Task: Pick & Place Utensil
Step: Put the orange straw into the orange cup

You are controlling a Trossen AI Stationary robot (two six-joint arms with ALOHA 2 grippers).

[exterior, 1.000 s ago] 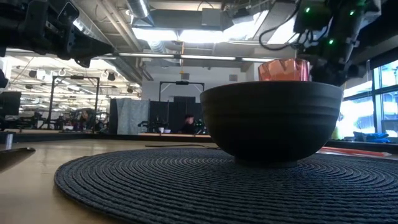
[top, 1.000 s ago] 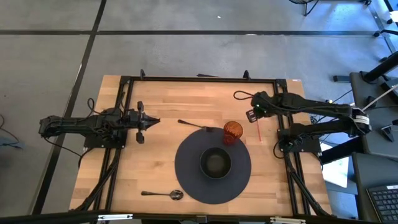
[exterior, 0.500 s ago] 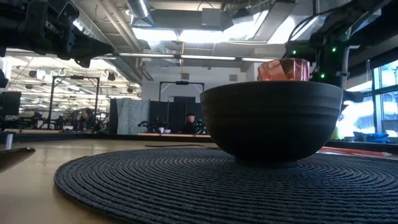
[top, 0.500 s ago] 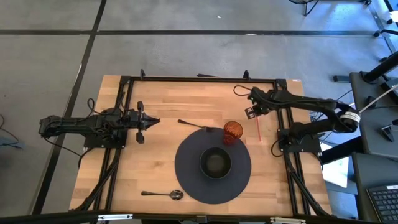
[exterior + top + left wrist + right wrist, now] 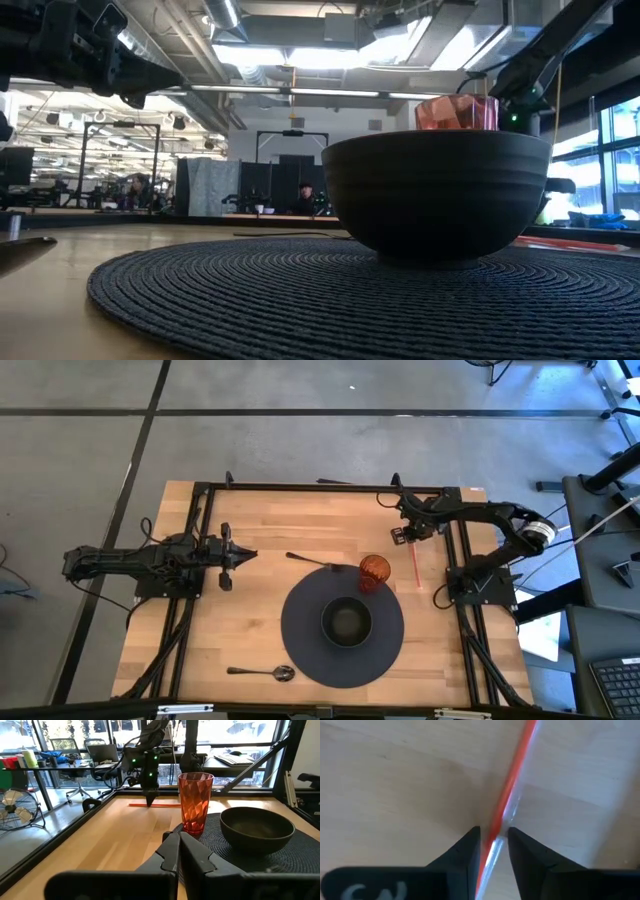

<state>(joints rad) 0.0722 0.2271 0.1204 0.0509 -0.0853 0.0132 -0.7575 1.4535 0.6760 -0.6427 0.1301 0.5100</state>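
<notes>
The right gripper (image 5: 492, 842) hangs low over the far right of the wooden desk (image 5: 250, 620), its fingers partly apart and straddling the thin red plastic straw (image 5: 512, 780) lying flat there, just beside the red faceted tumbler (image 5: 374, 570). To grasp well, it should keep the straw centred between the fingers, close gently and lift straight. The left gripper (image 5: 238, 555), closed and empty, waits at the left. No readable writing shows.
</notes>
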